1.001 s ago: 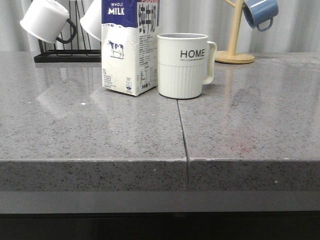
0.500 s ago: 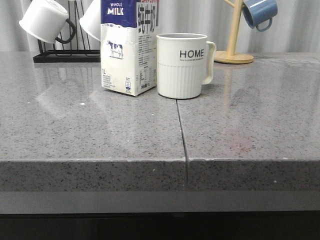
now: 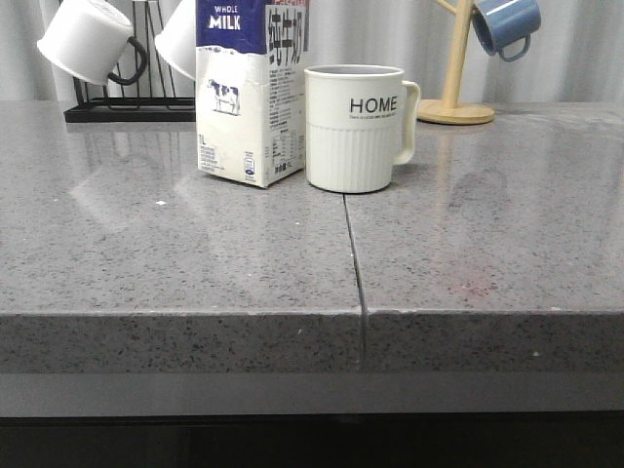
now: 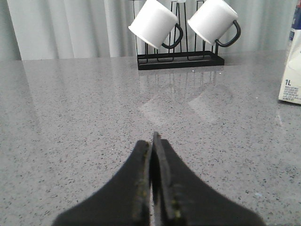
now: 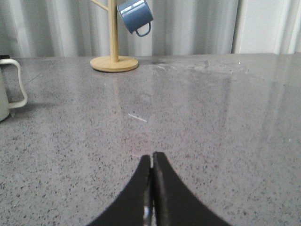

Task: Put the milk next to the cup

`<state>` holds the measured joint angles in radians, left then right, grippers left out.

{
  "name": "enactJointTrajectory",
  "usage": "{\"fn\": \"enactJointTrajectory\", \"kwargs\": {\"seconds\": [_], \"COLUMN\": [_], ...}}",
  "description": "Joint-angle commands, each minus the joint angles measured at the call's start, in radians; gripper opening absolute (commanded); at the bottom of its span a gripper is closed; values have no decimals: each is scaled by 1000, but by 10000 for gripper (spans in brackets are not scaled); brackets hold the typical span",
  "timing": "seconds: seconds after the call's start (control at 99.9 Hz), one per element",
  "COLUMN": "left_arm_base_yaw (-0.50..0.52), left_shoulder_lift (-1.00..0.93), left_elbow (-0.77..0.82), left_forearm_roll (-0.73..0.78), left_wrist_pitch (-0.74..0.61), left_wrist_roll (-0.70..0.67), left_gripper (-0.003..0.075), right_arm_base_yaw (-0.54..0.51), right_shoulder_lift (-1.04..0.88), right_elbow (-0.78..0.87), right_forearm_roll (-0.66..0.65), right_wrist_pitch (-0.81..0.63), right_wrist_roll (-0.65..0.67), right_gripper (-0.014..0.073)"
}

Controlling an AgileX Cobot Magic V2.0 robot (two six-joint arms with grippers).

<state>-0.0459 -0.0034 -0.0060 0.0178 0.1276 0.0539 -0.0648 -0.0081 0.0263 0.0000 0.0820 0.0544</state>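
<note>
The milk carton [image 3: 249, 93], white with a dark blue top and a cow picture, stands upright on the grey counter directly left of the cream "HOME" cup [image 3: 353, 127], almost touching it. The cup's handle points right. A corner of the carton shows in the left wrist view [image 4: 292, 70], and the cup's handle shows in the right wrist view [image 5: 16, 84]. My left gripper [image 4: 152, 141] is shut and empty, low over the counter, well short of the carton. My right gripper [image 5: 152, 159] is shut and empty over bare counter. Neither gripper shows in the front view.
A black rack [image 3: 127, 107] with two plain white black-handled mugs [image 4: 155, 23] stands at the back left. A wooden mug tree [image 3: 456, 97] with a blue mug [image 3: 505, 24] stands at the back right. A seam [image 3: 356, 263] runs down the counter [image 3: 175, 273].
The front view has shifted very slightly; the carton and cup stand as before.
</note>
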Motion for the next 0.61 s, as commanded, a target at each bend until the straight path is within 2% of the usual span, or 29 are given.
{"fn": "enactJointTrajectory", "kwargs": {"seconds": [0.0, 0.6], "left_arm_base_yaw": [2, 2], "left_shoulder_lift": [-31, -31], "left_elbow": [46, 46], "left_forearm_roll": [-2, -2], "left_wrist_pitch": [-76, -76], "left_wrist_roll": [-2, -2], "left_gripper": [-20, -20], "right_arm_base_yaw": [-6, -2], "right_shoulder_lift": [-21, -20], "right_elbow": [-8, -8], "right_forearm_roll": [0, 0], "right_wrist_pitch": [-62, -43], "right_wrist_roll": [-4, -4], "right_gripper": [-67, -67]}}
